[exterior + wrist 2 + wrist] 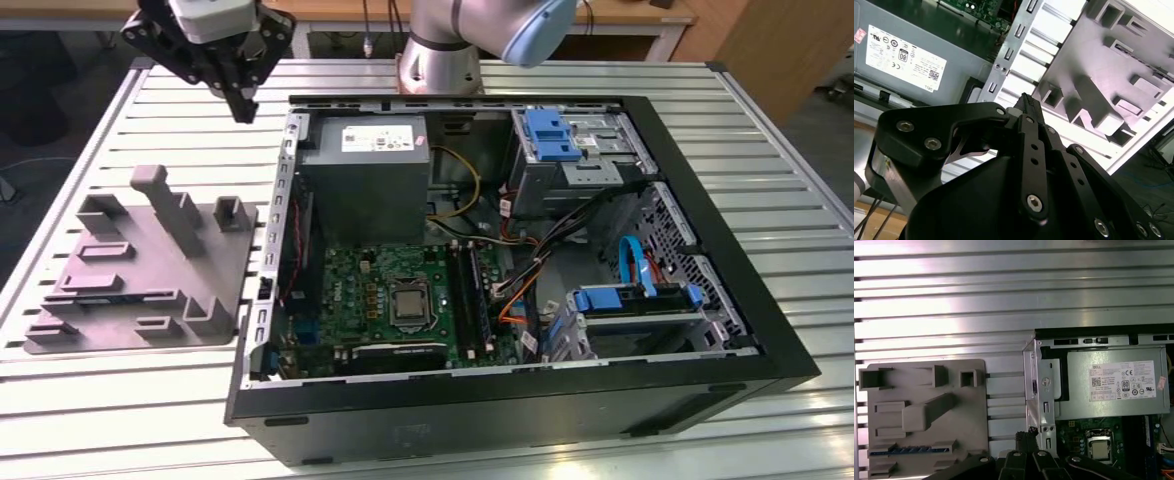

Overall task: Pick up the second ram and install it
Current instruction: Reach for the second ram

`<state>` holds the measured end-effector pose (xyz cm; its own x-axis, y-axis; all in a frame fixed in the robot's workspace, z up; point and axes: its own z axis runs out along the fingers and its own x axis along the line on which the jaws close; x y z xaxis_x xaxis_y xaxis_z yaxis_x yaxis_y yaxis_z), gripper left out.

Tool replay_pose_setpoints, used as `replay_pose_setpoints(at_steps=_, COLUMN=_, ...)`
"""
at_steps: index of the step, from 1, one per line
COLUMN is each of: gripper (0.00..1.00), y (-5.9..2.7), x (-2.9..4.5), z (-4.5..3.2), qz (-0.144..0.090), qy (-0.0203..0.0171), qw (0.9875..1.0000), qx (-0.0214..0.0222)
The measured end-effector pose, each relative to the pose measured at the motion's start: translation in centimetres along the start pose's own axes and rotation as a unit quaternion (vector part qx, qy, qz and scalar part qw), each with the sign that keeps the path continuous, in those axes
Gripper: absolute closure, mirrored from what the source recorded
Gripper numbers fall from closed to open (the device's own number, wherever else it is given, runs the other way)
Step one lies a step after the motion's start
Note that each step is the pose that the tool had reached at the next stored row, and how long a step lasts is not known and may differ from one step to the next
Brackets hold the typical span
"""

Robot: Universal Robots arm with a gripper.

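The second ram (899,450) shows as a thin blue-green strip standing on edge in a slot of the grey holder block (924,390). That block (134,265) lies on the table at the exterior view's left of the open computer case (534,400). My gripper (244,108) hangs high above the table between the block's far end and the case's back corner. Its black fingertips (1026,102) are pressed together with nothing between them, so it is shut and empty. The motherboard's memory slots (467,290) run beside the processor socket (404,303).
Inside the case, a grey power supply (363,175) with a white label sits at the back, and blue drive cages (554,135) and loose cables (534,270) are at the exterior view's right. The slatted metal table (134,400) carries everything. The arm's base (441,60) stands behind the case.
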<state>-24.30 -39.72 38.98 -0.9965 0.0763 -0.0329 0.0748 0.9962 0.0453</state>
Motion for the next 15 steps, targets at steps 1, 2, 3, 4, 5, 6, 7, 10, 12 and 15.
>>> replay_pose_setpoints(at_steps=1, gripper=0.90, y=-0.02, x=0.28, z=0.01, qz=0.000, qy=-0.0001, qw=1.0000, qx=0.0000)
replay_pose_setpoints(at_steps=2, gripper=0.90, y=-0.03, x=0.55, z=0.01, qz=0.000, qy=-0.0001, qw=1.0000, qx=0.0000)
replay_pose_setpoints(at_steps=3, gripper=0.90, y=-0.05, x=0.81, z=0.01, qz=0.000, qy=-0.0002, qw=1.0000, qx=0.0000)
replay_pose_setpoints(at_steps=4, gripper=0.90, y=-0.07, x=1.06, z=0.02, qz=0.000, qy=-0.0002, qw=1.0000, qx=0.0000)
replay_pose_setpoints(at_steps=5, gripper=0.90, y=-0.08, x=1.33, z=0.02, qz=0.000, qy=-0.0002, qw=1.0000, qx=0.0000)
replay_pose_setpoints(at_steps=6, gripper=0.90, y=-0.09, x=1.63, z=0.02, qz=0.000, qy=-0.0002, qw=1.0000, qx=0.0000)
replay_pose_setpoints(at_steps=7, gripper=0.90, y=-0.11, x=1.90, z=0.03, qz=0.000, qy=-0.0003, qw=1.0000, qx=0.0000)
replay_pose_setpoints(at_steps=10, gripper=0.90, y=-0.16, x=2.70, z=0.05, qz=0.000, qy=-0.0004, qw=1.0000, qx=0.0000)
replay_pose_setpoints(at_steps=12, gripper=0.90, y=-0.19, x=3.22, z=0.06, qz=0.000, qy=-0.0005, qw=1.0000, qx=0.0000)
replay_pose_setpoints(at_steps=15, gripper=0.90, y=-0.24, x=4.00, z=0.08, qz=0.000, qy=-0.0005, qw=1.0000, qx=0.0000)
